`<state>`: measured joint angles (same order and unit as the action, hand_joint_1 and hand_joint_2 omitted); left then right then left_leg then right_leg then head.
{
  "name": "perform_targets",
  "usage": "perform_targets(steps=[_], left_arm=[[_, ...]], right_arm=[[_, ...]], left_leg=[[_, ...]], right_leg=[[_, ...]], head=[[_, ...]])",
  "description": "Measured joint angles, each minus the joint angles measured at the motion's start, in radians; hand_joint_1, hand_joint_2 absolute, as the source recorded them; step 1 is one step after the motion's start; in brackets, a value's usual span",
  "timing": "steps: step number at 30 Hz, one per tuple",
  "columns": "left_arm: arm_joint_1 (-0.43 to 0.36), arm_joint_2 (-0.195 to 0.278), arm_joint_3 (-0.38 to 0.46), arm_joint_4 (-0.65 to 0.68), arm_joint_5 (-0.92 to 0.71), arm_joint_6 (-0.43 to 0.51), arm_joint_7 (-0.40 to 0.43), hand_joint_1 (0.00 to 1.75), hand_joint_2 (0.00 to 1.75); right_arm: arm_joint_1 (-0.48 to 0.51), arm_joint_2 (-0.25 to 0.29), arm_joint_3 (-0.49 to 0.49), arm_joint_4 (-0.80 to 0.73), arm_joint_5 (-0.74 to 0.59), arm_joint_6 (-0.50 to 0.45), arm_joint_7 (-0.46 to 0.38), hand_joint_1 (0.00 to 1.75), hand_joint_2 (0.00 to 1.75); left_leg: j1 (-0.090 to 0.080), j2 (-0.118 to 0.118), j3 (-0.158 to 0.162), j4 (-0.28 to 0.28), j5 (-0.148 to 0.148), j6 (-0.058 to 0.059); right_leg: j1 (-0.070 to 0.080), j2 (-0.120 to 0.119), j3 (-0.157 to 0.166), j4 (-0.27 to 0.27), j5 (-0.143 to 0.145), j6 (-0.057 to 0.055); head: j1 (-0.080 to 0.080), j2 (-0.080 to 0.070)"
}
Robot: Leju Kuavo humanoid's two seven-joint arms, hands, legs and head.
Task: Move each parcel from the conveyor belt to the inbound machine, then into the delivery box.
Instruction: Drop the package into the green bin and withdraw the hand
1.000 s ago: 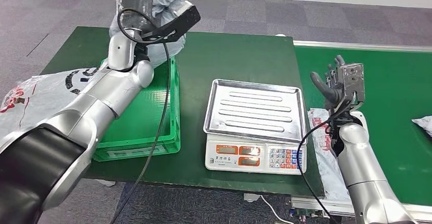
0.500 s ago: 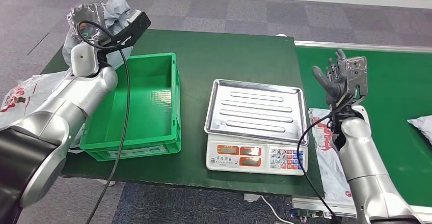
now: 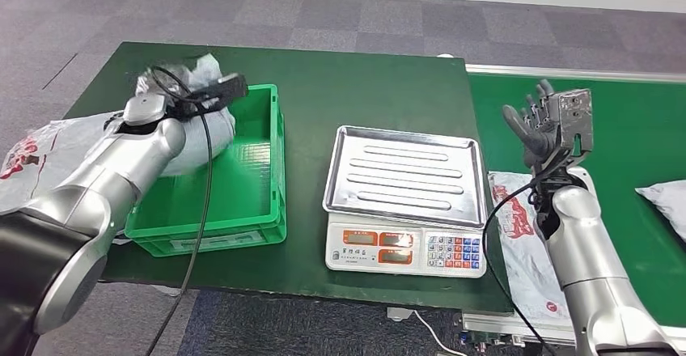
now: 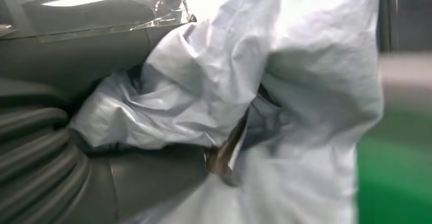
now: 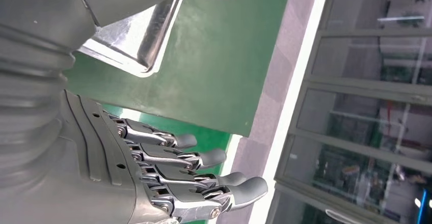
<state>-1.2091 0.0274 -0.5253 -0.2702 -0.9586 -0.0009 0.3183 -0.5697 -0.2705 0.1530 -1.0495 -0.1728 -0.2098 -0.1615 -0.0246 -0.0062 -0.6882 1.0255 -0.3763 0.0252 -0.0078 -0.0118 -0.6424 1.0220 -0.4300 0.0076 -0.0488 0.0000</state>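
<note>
floor: grey carpet tiles [image 3: 340, 8] | glazed partitions [image 5: 367, 96]

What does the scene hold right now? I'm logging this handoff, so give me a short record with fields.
left hand: holds grey parcel over the green crate
right hand: raised, holding nothing, fingers apart
scale: steel tray bare
conveyor: another grey parcel lying at its right edge
stage: parcel at the crate, not yet let go

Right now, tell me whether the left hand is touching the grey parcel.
Touching. The left wrist view shows the left hand gripping the crumpled grey parcel, its plastic pressed against the hand.
</note>
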Motion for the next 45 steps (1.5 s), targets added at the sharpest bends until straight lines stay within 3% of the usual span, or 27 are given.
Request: perform_targets(steps=[2,6,10,17,21,24,28,30,33,35,37,39,45], left_arm=[[0.023,0.000,0.012,0.002,0.021,-0.042,-0.015,0.00,1.75],[0.037,-0.003,0.072,-0.004,0.090,0.043,-0.077,0.00,1.75],[0.025,-0.014,0.158,-0.019,0.148,0.136,-0.118,0.00,0.00],[0.000,-0.044,0.257,-0.040,0.199,0.235,-0.183,0.00,0.00],[-0.002,-0.068,0.310,-0.061,0.269,0.350,-0.301,0.00,0.00],[-0.006,-0.094,0.361,-0.086,0.370,0.380,-0.430,0.00,0.00],[-0.003,-0.145,0.441,-0.134,0.566,0.313,-0.611,0.00,0.00],[0.001,-0.171,0.469,-0.154,0.631,0.262,-0.633,0.00,0.00],[0.030,-0.218,0.490,-0.189,0.795,0.071,-0.617,0.00,0.00],[0.068,-0.252,0.493,-0.217,0.920,-0.042,-0.597,0.00,0.00],[0.105,-0.283,0.492,-0.242,1.001,-0.080,-0.585,0.00,0.87],[0.132,-0.304,0.482,-0.259,1.056,-0.112,-0.563,0.00,1.75],[0.210,-0.335,0.357,-0.281,1.118,-0.186,-0.521,0.00,1.75]], right_arm=[[-0.003,-0.007,0.000,0.001,-0.004,0.012,0.002,0.00,1.75],[-0.003,-0.011,0.000,0.001,-0.001,0.020,0.015,0.00,1.75],[-0.004,-0.011,0.000,0.001,0.010,0.028,0.024,0.00,1.75],[-0.021,-0.004,0.000,0.007,0.039,0.032,0.033,0.00,1.75],[-0.032,0.004,0.000,0.012,0.056,0.011,0.030,0.00,0.00],[-0.041,0.012,0.000,0.017,0.076,-0.011,0.020,0.00,0.00],[-0.042,0.032,0.001,0.017,0.115,-0.045,0.012,0.00,0.00],[-0.043,0.039,0.001,0.016,0.130,-0.056,0.013,0.00,0.00],[-0.041,0.044,0.001,0.014,0.154,-0.071,0.013,0.00,0.00],[-0.038,0.044,0.000,0.010,0.165,-0.073,0.012,0.00,0.87],[-0.034,0.045,0.000,0.006,0.171,-0.072,0.010,0.00,1.75],[-0.027,0.046,0.000,0.003,0.174,-0.071,0.008,0.00,1.75],[0.019,0.050,0.001,-0.003,0.249,-0.108,0.036,0.00,1.75]], left_leg=[[0.000,0.001,0.000,0.000,0.000,0.000],[0.000,0.001,0.000,0.000,0.000,0.000],[0.000,0.001,0.000,0.000,0.000,0.000],[0.000,0.000,0.000,0.000,0.000,0.000],[0.000,0.000,0.000,0.000,0.000,0.000],[0.000,-0.001,0.000,0.000,0.000,0.000],[0.000,-0.002,0.000,0.000,0.000,0.000],[0.000,-0.002,0.000,0.000,0.000,0.000],[0.000,-0.002,0.000,0.000,0.000,0.001],[0.000,-0.003,0.000,0.000,0.000,0.001],[-0.001,-0.003,0.000,0.000,0.000,0.001],[-0.001,-0.001,0.000,0.000,0.000,0.001],[-0.001,-0.002,0.001,0.000,-0.001,0.002]], right_leg=[[0.000,0.001,-0.001,0.000,0.000,0.000],[0.000,0.002,-0.001,0.000,0.001,-0.001],[0.000,0.001,-0.001,0.000,0.001,-0.001],[0.000,0.000,0.000,0.000,0.001,0.000],[0.000,0.000,0.000,0.000,0.001,0.000],[0.000,0.000,0.000,0.000,0.001,0.000],[0.000,-0.001,0.001,0.000,0.001,0.000],[0.000,-0.001,0.001,0.000,0.001,0.000],[0.000,-0.001,0.001,0.000,0.001,0.000],[0.000,-0.002,0.001,-0.001,0.000,0.001],[0.000,-0.002,0.001,-0.001,0.000,0.001],[-0.001,-0.001,0.001,-0.001,0.000,0.001],[0.000,-0.002,0.001,-0.001,-0.001,0.001]], head=[[0.000,0.000],[0.000,0.000],[0.000,0.000],[0.000,0.000],[0.000,0.000],[0.000,0.000],[0.000,0.000],[0.000,0.000],[0.000,0.000],[0.000,0.000],[0.000,0.000],[0.000,0.000],[0.000,0.000]])
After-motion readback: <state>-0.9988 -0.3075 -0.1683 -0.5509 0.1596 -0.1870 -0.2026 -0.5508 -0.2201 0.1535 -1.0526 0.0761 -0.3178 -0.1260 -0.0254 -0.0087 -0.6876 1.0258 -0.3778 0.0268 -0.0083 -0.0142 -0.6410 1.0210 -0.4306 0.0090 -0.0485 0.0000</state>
